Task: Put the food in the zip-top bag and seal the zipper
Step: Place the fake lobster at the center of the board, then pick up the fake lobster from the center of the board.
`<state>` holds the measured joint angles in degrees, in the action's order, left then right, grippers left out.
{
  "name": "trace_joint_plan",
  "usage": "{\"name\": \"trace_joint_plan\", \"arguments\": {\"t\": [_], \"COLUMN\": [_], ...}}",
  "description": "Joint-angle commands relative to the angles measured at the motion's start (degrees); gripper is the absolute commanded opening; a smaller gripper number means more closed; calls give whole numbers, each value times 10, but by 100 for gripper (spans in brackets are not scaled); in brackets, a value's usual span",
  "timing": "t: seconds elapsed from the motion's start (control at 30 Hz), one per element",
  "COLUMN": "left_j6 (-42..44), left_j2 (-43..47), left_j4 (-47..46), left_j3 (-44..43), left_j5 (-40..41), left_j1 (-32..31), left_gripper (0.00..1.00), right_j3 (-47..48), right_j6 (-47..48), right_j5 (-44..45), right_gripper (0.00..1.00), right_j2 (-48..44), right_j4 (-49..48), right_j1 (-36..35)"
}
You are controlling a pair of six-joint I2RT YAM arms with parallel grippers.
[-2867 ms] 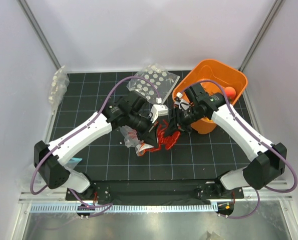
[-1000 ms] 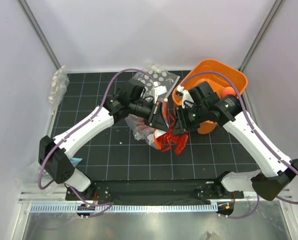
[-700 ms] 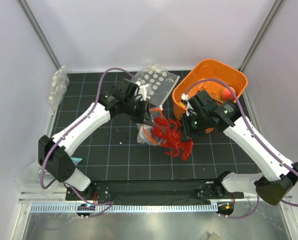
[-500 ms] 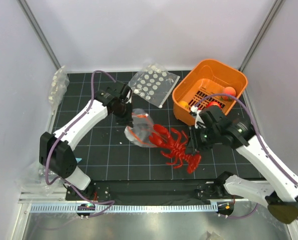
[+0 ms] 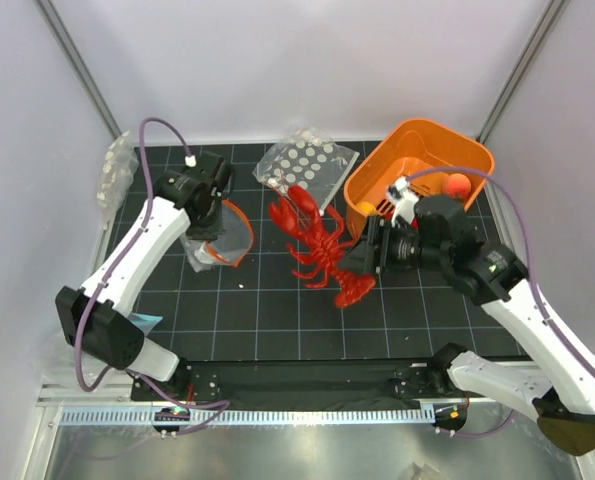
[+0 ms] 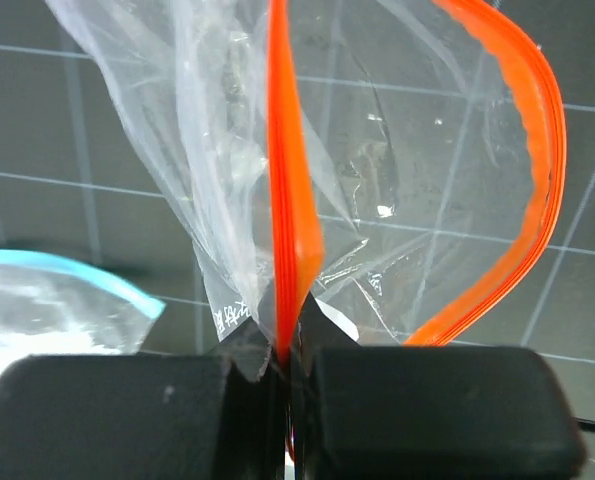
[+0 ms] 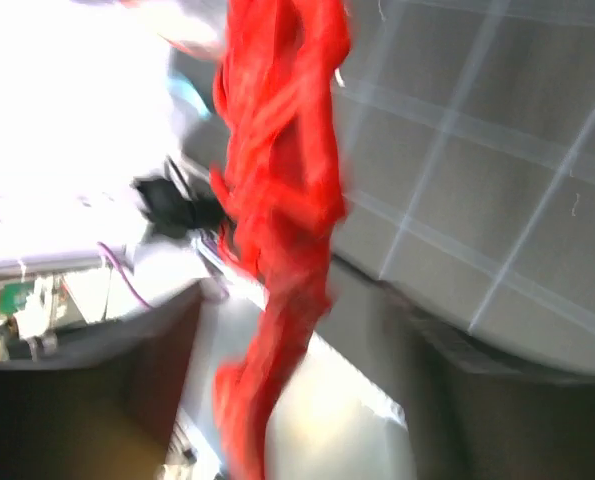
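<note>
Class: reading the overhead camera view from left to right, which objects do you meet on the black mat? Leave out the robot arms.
Crumpled clear plastic bag at the left edge → clear zip-top bag with an orange-red strip → red plastic lobster-like toy → orange slotted plastic basket.

Food: red plastic lobster-like toy (image 5: 322, 250), centre of view, stretched diagonally, claws toward 11 o'clock, tail toward 5 o'clock. One red-orange fruit ball (image 5: 458, 184) at 2 o'clock. Clear zip-top bag (image 5: 205, 248) at 9 o'clock, crumpled, unsealed; orange-red zipper (image 5: 245, 232) bowed open in a loop.
</note>
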<state>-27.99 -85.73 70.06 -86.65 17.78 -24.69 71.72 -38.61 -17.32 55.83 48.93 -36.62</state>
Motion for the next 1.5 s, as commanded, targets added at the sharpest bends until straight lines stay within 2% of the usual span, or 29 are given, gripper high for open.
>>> {"name": "trace_joint_plan", "arguments": {"t": [0.0, 0.03, 0.1, 0.13, 0.17, 0.23, 0.3, 0.43, 0.57, 0.8, 1.0, 1.07, 1.13, 1.27, 1.47], "left_j6": [21, 24, 30, 29, 28, 23, 19, 24, 34, 39, 36, 39, 46, 48, 37], "left_j2": [49, 50, 53, 55, 58, 68, 74, 62, 49, 59, 85, 88, 92, 97, 98], "left_j4": [31, 36, 54, 59, 62, 57, 45, 39, 48, 32, 10, 17, 25, 38, 44], "left_j3": [-26, -26, -32, -33, -27, -19, -11, -18, -39, -50, -17, -17, -22, -26, -29], "left_j5": [60, 61, 61, 60, 60, 56, 52, 39, 34, -22, -56, -56, -48, -48, -64], "left_j1": [1, 1, 1, 1, 1, 1, 1, 1, 1, 1, 1, 1, 1, 1, 1], "left_gripper": [0, 0, 0, 0, 0, 0, 0, 0, 0, 0, 0, 0, 0, 0, 0], "right_j3": [-155, -220, -269, -264, -251, -219, -176, -100, -37, 57, 74, 73, 75, 67, 71], "right_j6": [-3, 10, 64, 83, 96, 83, 75, 107, 145, 206, 237, 238, 240, 236, 214], "right_j5": [-86, -88, -40, 20, 49, 54, 81, 97, 64, 96, 126, 125, 120, 115, 124], "right_gripper": [88, 92, 93, 99, 100, 100, 100, 100, 100, 100, 100, 98, 91, 89, 72], "right_j2": [14, 25, 11, 2, -13, -47, -38, 72, 178, 333, 414, 439, 467, 508, 565], "right_j4": [-21, 5, 89, 118, 157, 147, 138, 91, 23, 0, -23, -37, -46, -81, -104], "right_j1": [2, -3, -4, -5, -6, -7, -8, -8, -9, -10, -9, -9, -10, -10, -23]}}
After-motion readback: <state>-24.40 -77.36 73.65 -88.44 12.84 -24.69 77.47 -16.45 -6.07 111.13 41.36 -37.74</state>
